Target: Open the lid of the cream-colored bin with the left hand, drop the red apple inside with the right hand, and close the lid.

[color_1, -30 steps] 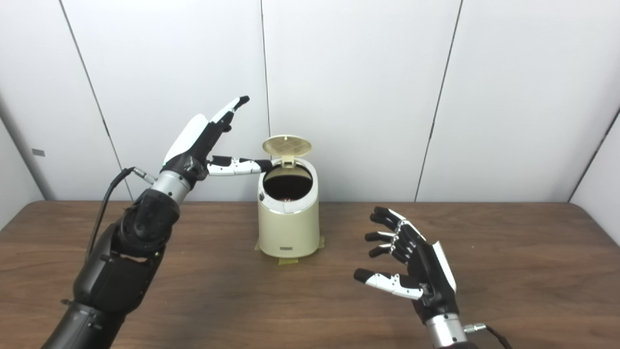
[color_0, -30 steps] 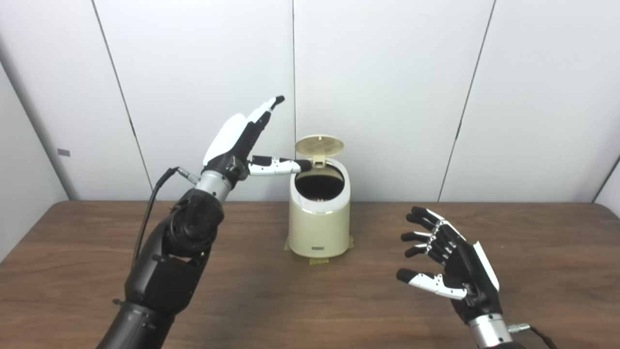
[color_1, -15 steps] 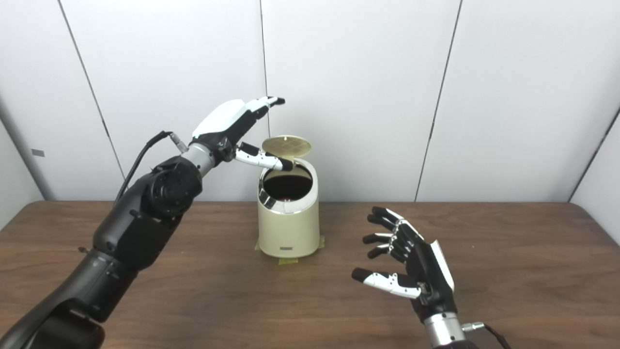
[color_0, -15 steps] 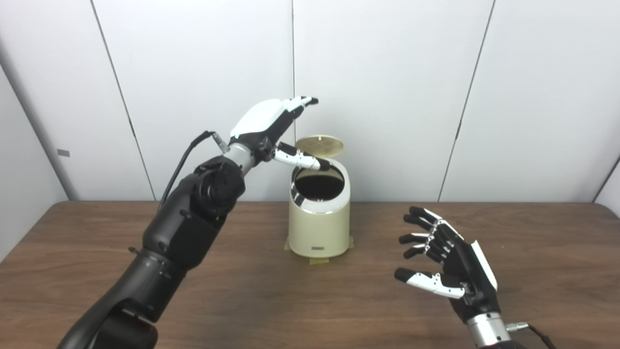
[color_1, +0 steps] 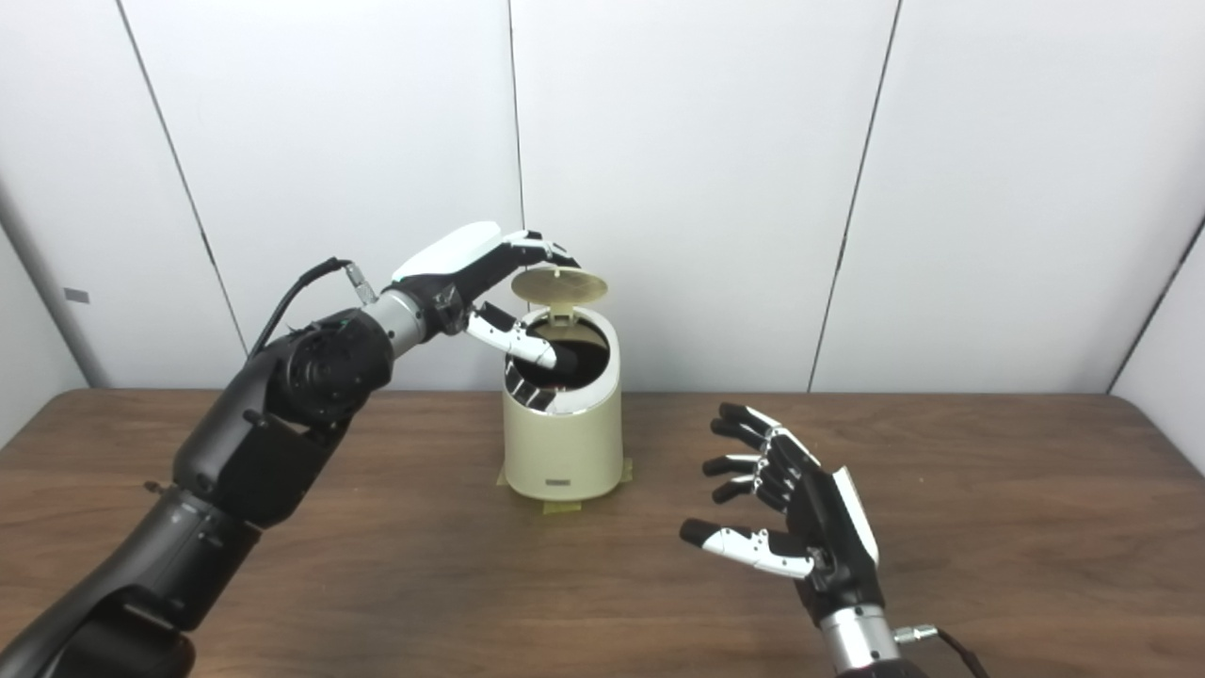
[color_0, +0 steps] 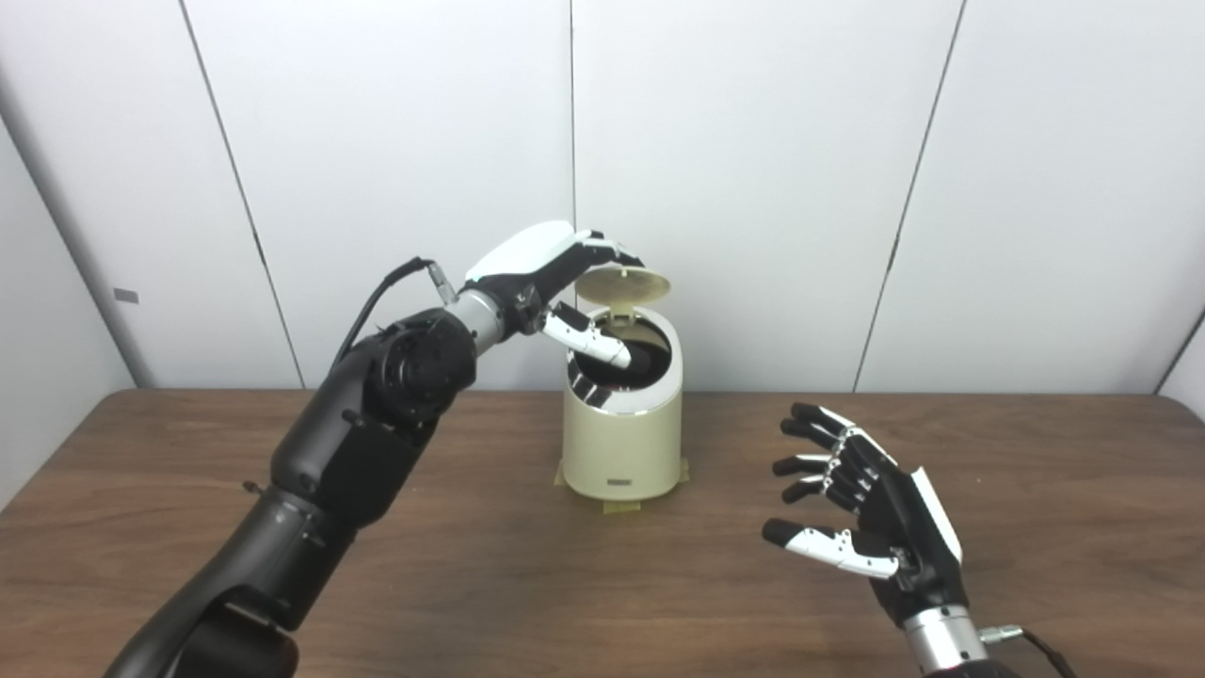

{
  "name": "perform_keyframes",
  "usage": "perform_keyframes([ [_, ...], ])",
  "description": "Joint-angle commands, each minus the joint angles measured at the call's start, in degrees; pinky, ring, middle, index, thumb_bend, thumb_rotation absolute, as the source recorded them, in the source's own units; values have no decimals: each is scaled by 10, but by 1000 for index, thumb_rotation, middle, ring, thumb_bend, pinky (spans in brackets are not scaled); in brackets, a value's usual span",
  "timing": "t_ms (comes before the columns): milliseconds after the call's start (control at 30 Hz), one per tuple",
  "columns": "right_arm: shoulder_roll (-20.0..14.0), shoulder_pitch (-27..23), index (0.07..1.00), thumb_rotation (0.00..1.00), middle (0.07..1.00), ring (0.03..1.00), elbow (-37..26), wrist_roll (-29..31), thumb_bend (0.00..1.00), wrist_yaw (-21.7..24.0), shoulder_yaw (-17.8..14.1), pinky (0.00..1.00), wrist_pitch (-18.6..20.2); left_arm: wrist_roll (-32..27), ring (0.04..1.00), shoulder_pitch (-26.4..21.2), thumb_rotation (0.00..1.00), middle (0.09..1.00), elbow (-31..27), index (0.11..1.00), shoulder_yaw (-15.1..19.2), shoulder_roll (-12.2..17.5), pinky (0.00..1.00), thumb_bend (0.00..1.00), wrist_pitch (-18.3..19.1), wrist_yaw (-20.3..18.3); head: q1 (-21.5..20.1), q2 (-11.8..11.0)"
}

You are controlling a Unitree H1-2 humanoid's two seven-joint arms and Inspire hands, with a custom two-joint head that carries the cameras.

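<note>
Fingers of left hand (color_0: 537, 268) rest on the bin (color_0: 621, 443) lid (color_0: 623, 282) (half-raised), grasping nothing; right hand (color_0: 871, 513) splayed, empty.

The cream-colored bin (color_0: 621, 443) stands upright on the table, its round lid (color_0: 623, 279) half-raised.

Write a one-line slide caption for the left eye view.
Left hand presses the bin lid down toward closing; right hand waits open over the table.
</note>
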Motion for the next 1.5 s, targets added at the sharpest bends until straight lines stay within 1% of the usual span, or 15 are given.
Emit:
perform_keyframes([
  [0,0,-21,778,211,783,628,-23,-2,763,-5,1,492,-3,8,1000,-33,416,909,-24,811,4,16,1000,1000,2,-4,0,0],
  [233,5,-21,774,234,781,627,-22,-12,762,-13,1,507,-6,-3,1000,-27,393,917,-55,820,9,26,1000,1000,2,-33,-3,3],
  [367,7,-22,767,226,777,624,-23,-11,755,-15,-1,513,-2,1,1000,-24,397,914,-74,812,9,34,1000,1000,12,-55,-2,4],
  [500,8,-22,768,229,777,622,-25,-12,759,-15,1,508,-1,17,1000,-21,430,874,-90,802,-1,48,1000,1000,2,-63,-4,6],
  [633,8,-22,772,235,781,625,-29,-14,754,-16,3,513,2,21,1000,-15,440,843,-103,791,-5,58,1000,1000,-2,-71,-4,7],
  [767,11,-23,771,236,780,619,-30,-17,759,-19,4,510,4,25,1000,-3,420,835,-114,784,-5,63,1000,1000,-10,-70,-5,9],
  [867,10,-24,771,235,779,615,-28,-19,756,-20,5,505,3,34,1000,7,453,832,-112,787,-8,67,1000,1000,-23,-66,-6,9],
  [1000,12,-24,769,226,777,612,-32,-23,747,-22,7,499,7,41,1000,18,460,831,-108,787,-9,69,1000,1000,-32,-65,-7,10],
  [1167,14,-23,769,212,771,607,-39,-28,743,-26,9,501,14,46,1000,30,451,828,-103,786,-9,66,1000,1000,-44,-61,-9,11],
  [1267,15,-22,769,221,774,607,-43,-26,749,-25,8,502,19,44,1000,35,445,829,-105,788,-8,63,1000,1000,-43,-63,-10,13],
  [1367,15,-22,768,221,779,608,-43,-22,751,-23,8,500,18,46,1000,45,440,820,-107,790,-11,59,1000,1000,-53,-57,-11,14],
  [1467,16,-21,771,214,781,613,-47,-13,752,-20,8,506,23,54,1000,57,448,835,-113,813,-16,56,1000,1000,-63,-51,-11,16],
])
